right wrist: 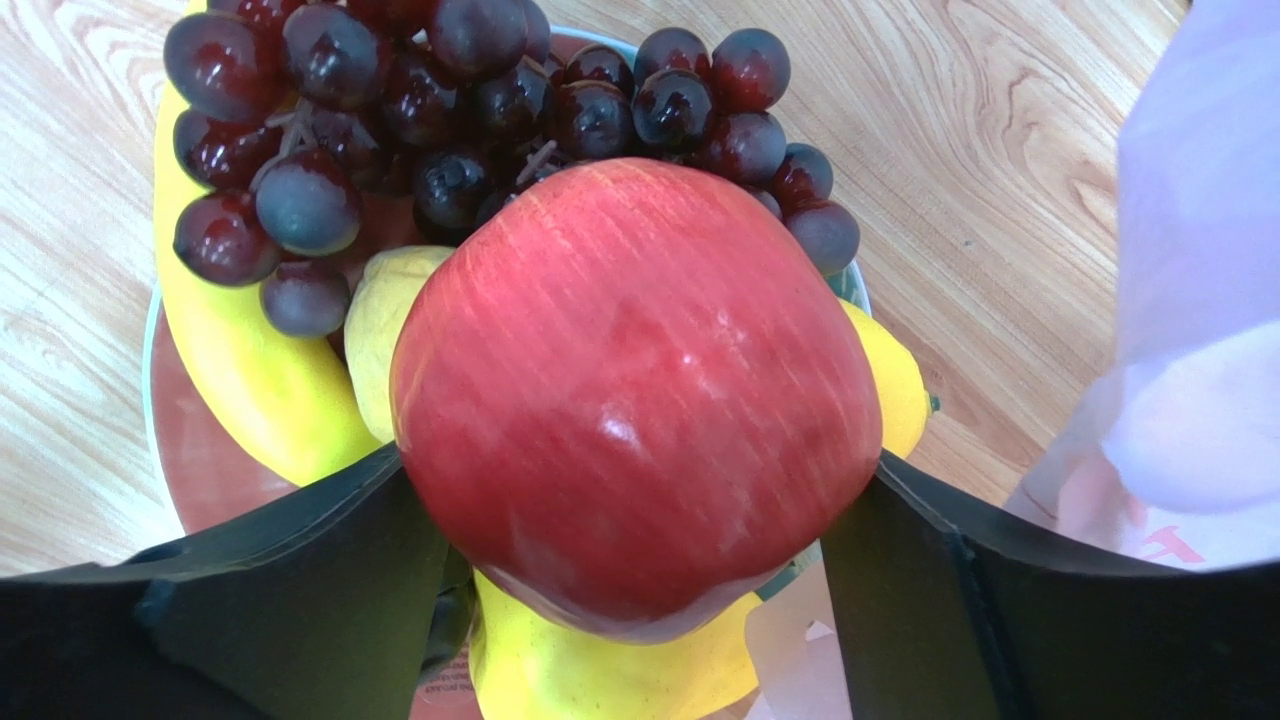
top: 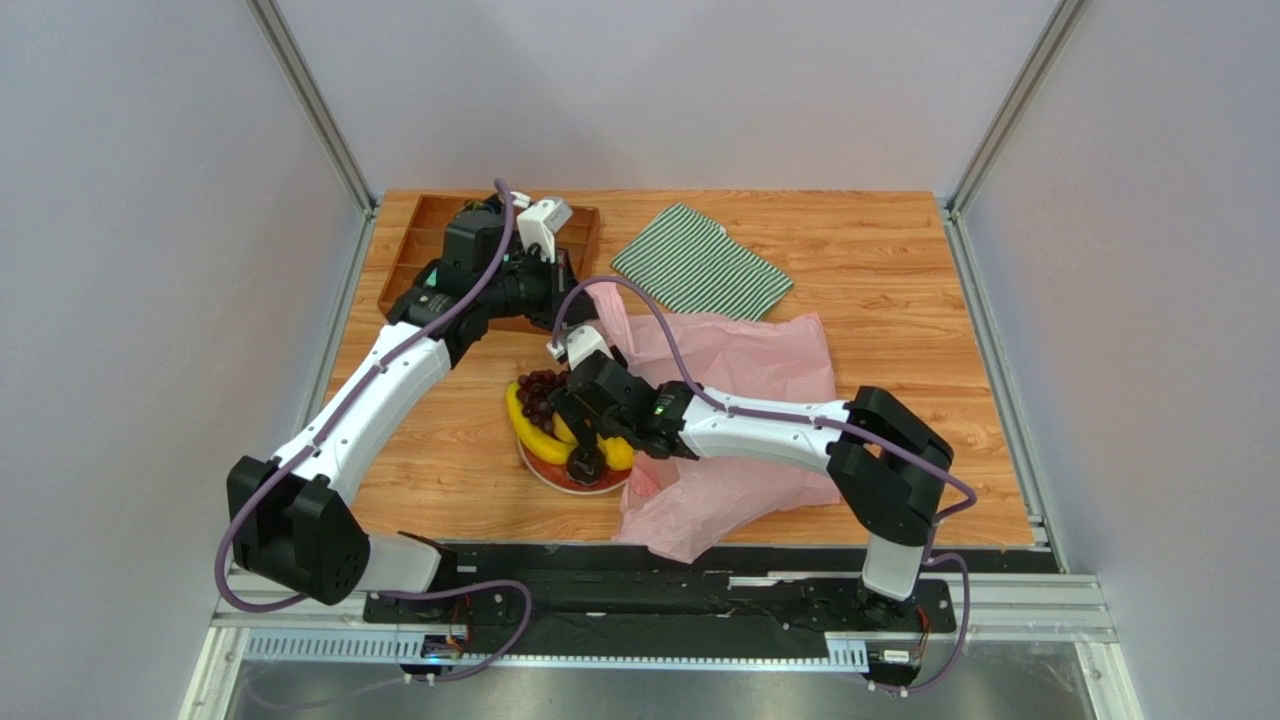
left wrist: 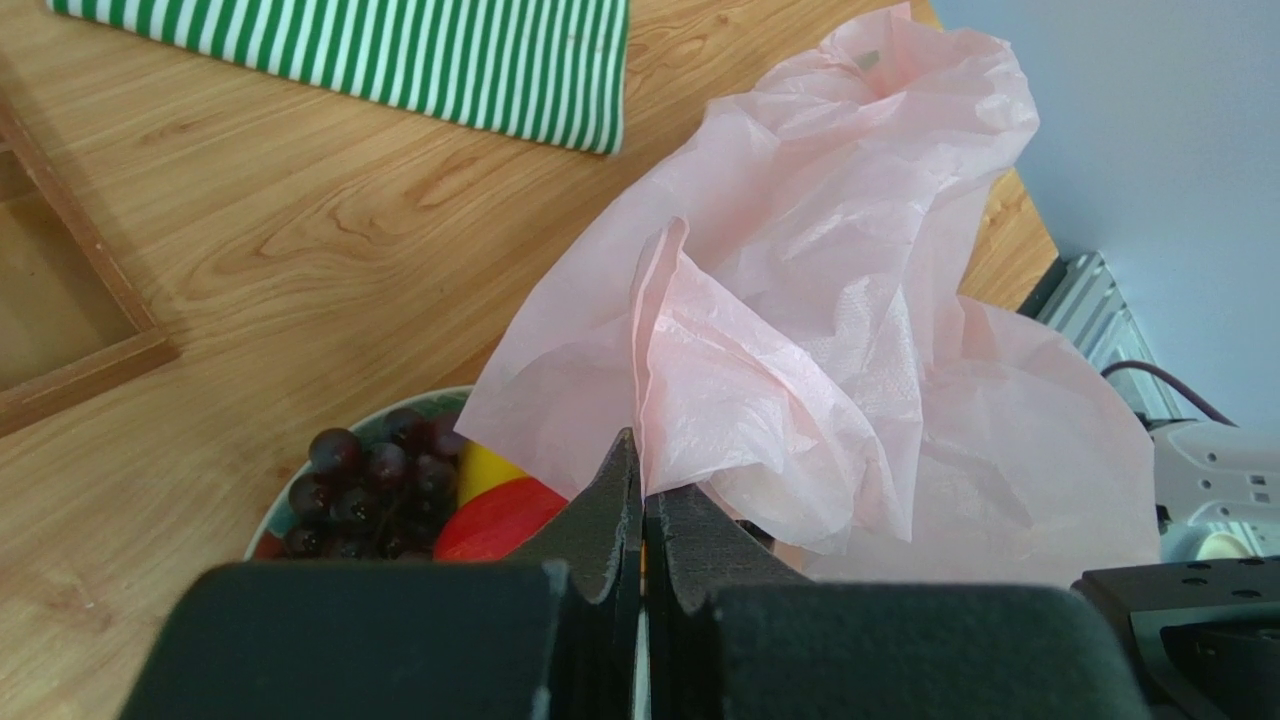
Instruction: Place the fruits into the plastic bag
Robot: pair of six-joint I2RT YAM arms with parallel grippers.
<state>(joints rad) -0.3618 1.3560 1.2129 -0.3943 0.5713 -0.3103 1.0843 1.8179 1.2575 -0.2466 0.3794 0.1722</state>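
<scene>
Left gripper (left wrist: 643,488): jaws pressed together on a raised fold of the plastic bag (left wrist: 842,300), holding it up beside the plate (right wrist: 203,473).
Right gripper (right wrist: 639,510): clamped on the red apple (right wrist: 631,390), one finger on each flank, over the plate. Whether the apple is clear of the other fruit cannot be told.
Remaining fruit: grape bunch (right wrist: 451,105), banana (right wrist: 241,375) and yellow fruits (right wrist: 601,668) lie on the plate; none is seen in the bag.
Risk, bag mouth: no open mouth shows in any view. If only one layer is pinched, the apple would likely land on top of the film, not inside.
Risk, film: thin and crinkly; the fold could slip from the pinch under any pull.
Risk, apple: smooth and round, held only at its sides; a jolt could roll it out onto the plate.
Risk, arms: the right forearm lies over the bag and the two wrists are near each other, so the transfer could snag the film or bring the arms into contact.
Surface: wood-grain table (top: 902,285), flat, with a green-and-white striped cloth (top: 703,263) and a wooden tray (top: 428,240) at the far side.
Room: plain grey panels on three sides, metal frame posts at the corners.
</scene>
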